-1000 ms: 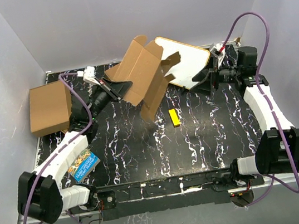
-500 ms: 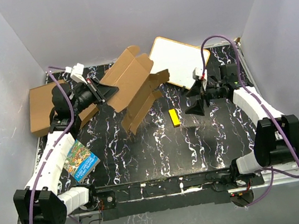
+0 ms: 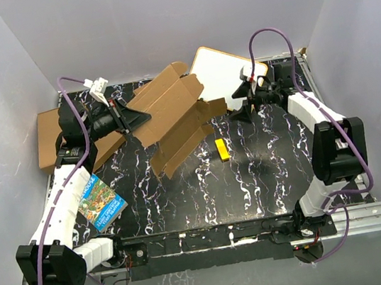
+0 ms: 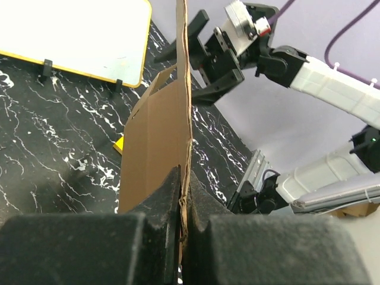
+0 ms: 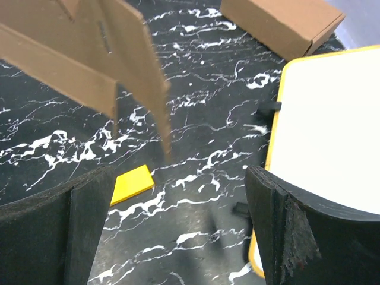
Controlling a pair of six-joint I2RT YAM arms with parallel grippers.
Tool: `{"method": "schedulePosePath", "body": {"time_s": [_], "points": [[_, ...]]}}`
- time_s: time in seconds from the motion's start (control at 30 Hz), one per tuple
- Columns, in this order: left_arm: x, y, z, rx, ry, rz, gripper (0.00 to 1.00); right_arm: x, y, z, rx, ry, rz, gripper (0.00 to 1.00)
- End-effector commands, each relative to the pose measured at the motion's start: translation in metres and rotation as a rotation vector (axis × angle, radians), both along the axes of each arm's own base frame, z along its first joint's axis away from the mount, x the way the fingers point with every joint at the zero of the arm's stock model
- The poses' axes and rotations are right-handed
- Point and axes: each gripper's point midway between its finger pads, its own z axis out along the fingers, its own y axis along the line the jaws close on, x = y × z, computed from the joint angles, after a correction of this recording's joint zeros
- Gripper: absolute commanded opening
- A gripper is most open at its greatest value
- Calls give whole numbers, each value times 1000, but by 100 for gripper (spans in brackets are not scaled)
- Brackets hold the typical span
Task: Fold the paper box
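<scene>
the left end effector point(image 3: 128, 117) pinches the paper box point(image 3: 172, 113) over the worktop's point(image 3: 273, 166) middle; the right end effector point(image 3: 240, 101) is wide open beside it.

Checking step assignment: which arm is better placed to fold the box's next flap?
Right, probably. The right hand is open and empty beside the flaps of the paper box, while the left hand is shut on the box, holding it up.
</scene>
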Motion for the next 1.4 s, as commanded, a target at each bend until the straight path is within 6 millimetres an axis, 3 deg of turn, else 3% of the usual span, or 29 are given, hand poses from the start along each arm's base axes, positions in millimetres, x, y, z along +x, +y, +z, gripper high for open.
{"method": "schedulePosePath", "body": {"time_s": [0.0, 0.13, 0.23, 0.3, 0.4, 0.5, 0.77, 1.03, 1.27, 1.37], "points": [[-10, -4, 20, -37, -57, -75, 0, 11, 21, 41, 49, -181, 133, 99], [-11, -4, 19, -38, -55, -89, 0, 9, 41, 34, 20, -185, 140, 93], [-12, -3, 17, -29, -58, -93, 0, 5, 43, 36, 32, -179, 159, 80], [-11, -3, 14, -20, -60, -91, 0, 3, 44, 37, 31, -183, 168, 63], [-8, -1, 7, 11, -74, -79, 0, 0, 43, 38, 25, -187, 170, 30], [-3, 5, -3, 85, -137, -49, 0, -3, 44, 37, 22, -171, 162, 12], [9, 24, -58, 316, -258, 19, 0, 3, 77, 5, -2, -66, 20, 8], [16, 45, -109, 484, -262, 88, 0, 25, 85, -55, -53, 97, -101, 8], [18, 48, -140, 540, -230, 84, 0, 14, 97, -74, -50, 135, -62, 9], [14, 43, -142, 518, -241, 59, 0, 5, 100, -79, -45, 149, -33, 9]]}}
